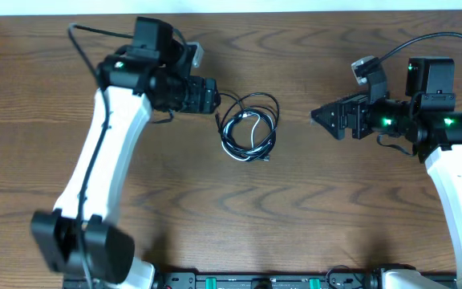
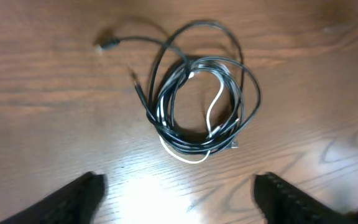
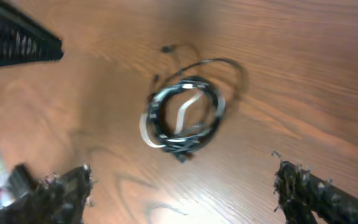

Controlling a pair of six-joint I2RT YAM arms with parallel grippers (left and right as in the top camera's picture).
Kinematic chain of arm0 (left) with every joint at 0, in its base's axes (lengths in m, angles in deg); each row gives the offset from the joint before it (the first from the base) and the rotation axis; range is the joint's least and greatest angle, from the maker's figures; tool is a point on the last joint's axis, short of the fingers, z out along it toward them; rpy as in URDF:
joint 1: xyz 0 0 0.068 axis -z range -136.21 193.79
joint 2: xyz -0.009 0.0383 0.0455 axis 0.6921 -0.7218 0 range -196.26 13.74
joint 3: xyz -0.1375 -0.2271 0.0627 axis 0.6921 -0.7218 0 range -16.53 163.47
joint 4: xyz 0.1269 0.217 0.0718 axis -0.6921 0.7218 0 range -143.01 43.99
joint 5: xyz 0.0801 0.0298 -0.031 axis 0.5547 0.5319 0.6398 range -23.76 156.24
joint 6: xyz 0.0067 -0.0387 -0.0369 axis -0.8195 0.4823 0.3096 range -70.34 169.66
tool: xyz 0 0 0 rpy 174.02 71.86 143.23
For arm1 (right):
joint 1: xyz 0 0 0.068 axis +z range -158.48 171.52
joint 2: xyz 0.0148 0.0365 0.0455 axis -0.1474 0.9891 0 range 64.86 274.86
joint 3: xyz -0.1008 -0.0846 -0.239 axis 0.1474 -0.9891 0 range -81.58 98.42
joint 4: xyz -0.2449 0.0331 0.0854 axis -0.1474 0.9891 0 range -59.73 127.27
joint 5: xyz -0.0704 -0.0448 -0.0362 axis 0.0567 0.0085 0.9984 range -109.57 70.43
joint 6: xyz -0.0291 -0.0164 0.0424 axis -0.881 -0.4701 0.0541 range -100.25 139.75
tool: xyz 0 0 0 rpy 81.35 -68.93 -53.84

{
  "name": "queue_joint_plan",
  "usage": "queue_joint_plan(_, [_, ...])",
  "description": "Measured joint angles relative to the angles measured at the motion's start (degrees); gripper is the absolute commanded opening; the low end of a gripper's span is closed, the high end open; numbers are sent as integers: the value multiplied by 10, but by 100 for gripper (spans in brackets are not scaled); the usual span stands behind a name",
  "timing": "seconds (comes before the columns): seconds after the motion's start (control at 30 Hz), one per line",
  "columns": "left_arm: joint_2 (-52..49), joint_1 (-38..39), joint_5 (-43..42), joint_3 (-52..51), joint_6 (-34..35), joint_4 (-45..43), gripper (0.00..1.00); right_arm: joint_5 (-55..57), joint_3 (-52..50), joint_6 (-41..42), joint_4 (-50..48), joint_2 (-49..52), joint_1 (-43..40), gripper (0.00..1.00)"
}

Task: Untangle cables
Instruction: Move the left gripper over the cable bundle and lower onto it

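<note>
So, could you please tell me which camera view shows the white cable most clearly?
The left wrist view: the white cable is close and sharp, looping through the black cables. Overhead, the white cable is only a small pale streak; the right wrist view shows the white cable blurred.

Even light, blurred wrist views, faint glare

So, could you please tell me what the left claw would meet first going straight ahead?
Most likely the coiled cables, centred ahead of the left claw; its height is unclear.
</note>
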Motion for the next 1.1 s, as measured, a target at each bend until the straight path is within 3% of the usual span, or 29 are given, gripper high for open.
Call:
queue_joint_plan(0.13, [-54,28,19,0,49,0,73,81,1,39,18,1,0,89])
queue_joint_plan(0.3, [-109,68,82,0,151,2,62,149,1,64,43,1,0,86])
queue_joint_plan(0.6, [-164,72,121,0,265,-8,47,191,1,72,59,1,0,83])
queue_joint_plan(1.1, [-221,104,127,0,313,-53,47,200,1,72,68,1,0,85])
